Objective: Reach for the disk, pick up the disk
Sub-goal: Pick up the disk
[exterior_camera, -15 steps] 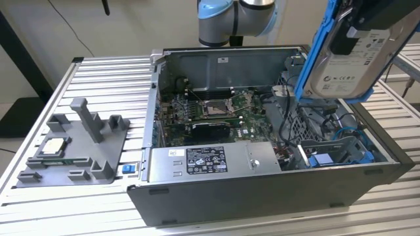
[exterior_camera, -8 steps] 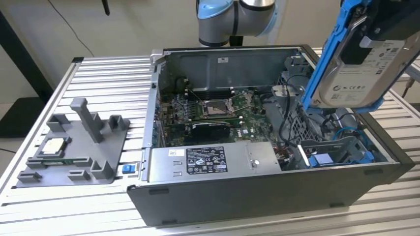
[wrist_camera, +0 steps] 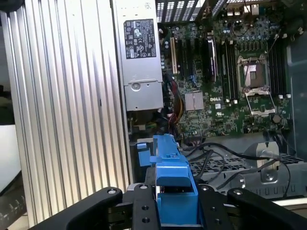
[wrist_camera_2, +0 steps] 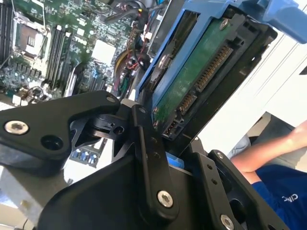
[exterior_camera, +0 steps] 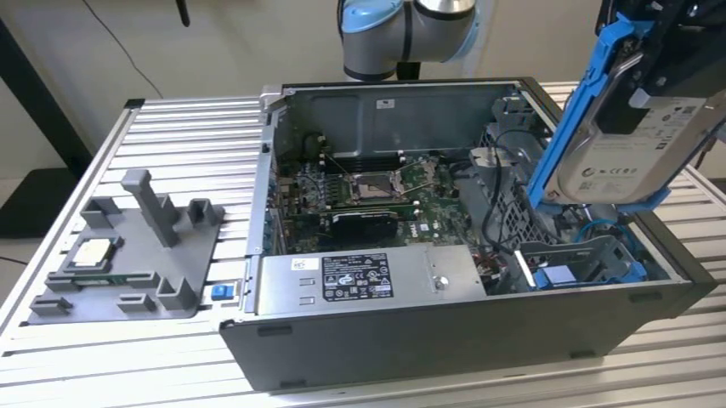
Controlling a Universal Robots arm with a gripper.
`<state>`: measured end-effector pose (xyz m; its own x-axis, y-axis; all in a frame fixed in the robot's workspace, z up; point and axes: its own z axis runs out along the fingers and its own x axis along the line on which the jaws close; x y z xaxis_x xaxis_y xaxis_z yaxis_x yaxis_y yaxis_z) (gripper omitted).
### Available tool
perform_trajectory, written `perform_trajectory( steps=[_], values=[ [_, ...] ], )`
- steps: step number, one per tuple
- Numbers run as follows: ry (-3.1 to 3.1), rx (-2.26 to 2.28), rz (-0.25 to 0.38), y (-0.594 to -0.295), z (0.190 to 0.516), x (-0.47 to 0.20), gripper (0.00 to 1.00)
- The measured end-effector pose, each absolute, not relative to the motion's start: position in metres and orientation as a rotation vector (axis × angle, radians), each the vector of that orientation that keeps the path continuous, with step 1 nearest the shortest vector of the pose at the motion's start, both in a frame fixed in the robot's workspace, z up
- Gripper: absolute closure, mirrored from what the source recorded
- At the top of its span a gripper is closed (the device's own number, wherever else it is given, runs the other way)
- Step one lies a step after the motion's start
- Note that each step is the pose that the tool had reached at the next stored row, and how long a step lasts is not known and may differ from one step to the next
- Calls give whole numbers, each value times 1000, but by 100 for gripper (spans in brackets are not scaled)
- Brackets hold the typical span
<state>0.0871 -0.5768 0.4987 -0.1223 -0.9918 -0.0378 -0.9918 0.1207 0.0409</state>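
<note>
Disk [exterior_camera: 630,149] sits clamped in the hand [wrist_camera: 175,201], gripped by its blue frame, long axis running straight out from the fingers, lifted above the open computer case [exterior_camera: 454,340].

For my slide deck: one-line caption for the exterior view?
Gripper holds the disk lifted above the open computer case.

I see ribbed aluminium table [exterior_camera: 170,127] under everything, pale slats, even light. Beige wall [exterior_camera: 244,42] behind, thin dark cable [exterior_camera: 119,42] hanging on it. Dark floor [exterior_camera: 34,200] at exterior view's left. Seated person's arm [wrist_camera_2: 273,148], blue clothing, beside table.
</note>
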Motion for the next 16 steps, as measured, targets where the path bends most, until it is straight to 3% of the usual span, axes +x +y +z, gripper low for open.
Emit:
perform_trajectory(
  steps=[16],
  values=[
    [2346,-2086,88,-585,470,100,100]
  ],
)
